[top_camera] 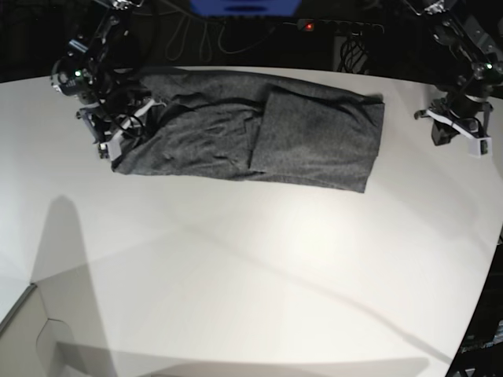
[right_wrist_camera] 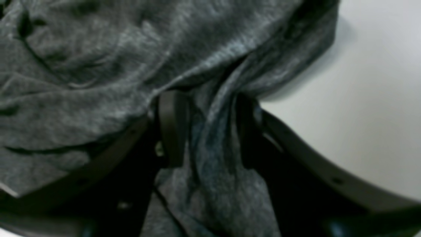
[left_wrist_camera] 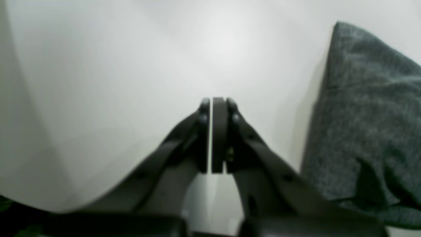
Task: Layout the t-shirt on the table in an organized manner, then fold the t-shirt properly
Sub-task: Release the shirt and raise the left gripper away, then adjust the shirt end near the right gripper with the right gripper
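The dark grey t-shirt (top_camera: 259, 137) lies stretched in a long band across the far part of the white table (top_camera: 251, 275), its right half folded over in a smoother layer. At the shirt's left end sits my right gripper (top_camera: 118, 129). In the right wrist view this right gripper (right_wrist_camera: 207, 98) has its jaws apart, and a bunched fold of the t-shirt (right_wrist_camera: 98, 65) fills the gap between them. My left gripper (top_camera: 456, 133) hovers over bare table to the right of the shirt. In the left wrist view the left gripper (left_wrist_camera: 213, 102) is shut on nothing, with the t-shirt (left_wrist_camera: 368, 115) to its right.
Behind the table's far edge run dark cables and a power strip with a red light (top_camera: 310, 26). The table's curved edge (top_camera: 487, 298) drops off at the right. A step in the surface shows at the lower left corner (top_camera: 20, 310).
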`<state>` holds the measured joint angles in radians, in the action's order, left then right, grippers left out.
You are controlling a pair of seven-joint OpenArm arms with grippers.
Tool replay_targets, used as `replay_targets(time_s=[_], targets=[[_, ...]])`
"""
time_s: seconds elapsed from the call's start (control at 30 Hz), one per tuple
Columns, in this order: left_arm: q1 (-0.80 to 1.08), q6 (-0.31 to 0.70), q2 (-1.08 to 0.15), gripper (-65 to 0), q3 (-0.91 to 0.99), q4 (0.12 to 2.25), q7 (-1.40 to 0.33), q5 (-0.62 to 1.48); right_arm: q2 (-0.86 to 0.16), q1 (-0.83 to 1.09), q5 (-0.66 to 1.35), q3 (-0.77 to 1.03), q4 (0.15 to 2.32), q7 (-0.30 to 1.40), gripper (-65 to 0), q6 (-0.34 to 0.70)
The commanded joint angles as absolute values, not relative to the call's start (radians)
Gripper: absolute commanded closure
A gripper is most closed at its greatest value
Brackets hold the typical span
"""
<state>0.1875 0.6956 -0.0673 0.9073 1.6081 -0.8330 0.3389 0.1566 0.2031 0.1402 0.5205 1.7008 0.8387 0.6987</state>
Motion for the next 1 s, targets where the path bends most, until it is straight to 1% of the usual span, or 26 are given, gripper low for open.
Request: replay_targets(time_s=[0.0, 0.17, 0.23, 0.4, 0.47, 0.73, 0.97], targets=[[0.185, 0.698, -0.079, -1.4, 0.909, 1.626, -0.809, 0.36, 0.157, 0.197, 0.147, 0.519, 1.713, 0.857, -23.0, 0.698], [0.182, 0.698, -0.079, -1.4, 0.903, 1.626, -0.808, 0.358, 0.157, 0.188, 0.147, 0.519, 1.715, 0.923, -23.1, 0.698], [0.177, 0.698, -0.077, -1.4, 0.901, 1.626, -0.808, 0.355, 0.157, 0.173, 0.147, 0.526, 1.724, 0.954, -24.0, 0.698], [0.171, 0.698, -0.076, -1.4, 0.885, 1.626, -0.808, 0.358, 0.156, 0.16, 0.147, 0.522, 1.756, 1.017, -33.1, 0.698], [0.163, 0.698, -0.079, -1.4, 0.863, 1.624, -0.808, 0.354, 0.151, 0.156, 0.147, 0.522, 1.758, 1.035, -34.9, 0.698], [0.163, 0.698, -0.071, -1.4, 0.849, 1.624, -0.808, 0.354, 0.136, 0.139, 0.147, 0.527, 1.758, 1.069, -35.4, 0.698], [0.163, 0.698, -0.071, -1.4, 0.849, 1.624, -0.808, 0.354, 0.122, 0.101, 0.147, 0.527, 1.759, 1.188, -35.4, 0.698]])
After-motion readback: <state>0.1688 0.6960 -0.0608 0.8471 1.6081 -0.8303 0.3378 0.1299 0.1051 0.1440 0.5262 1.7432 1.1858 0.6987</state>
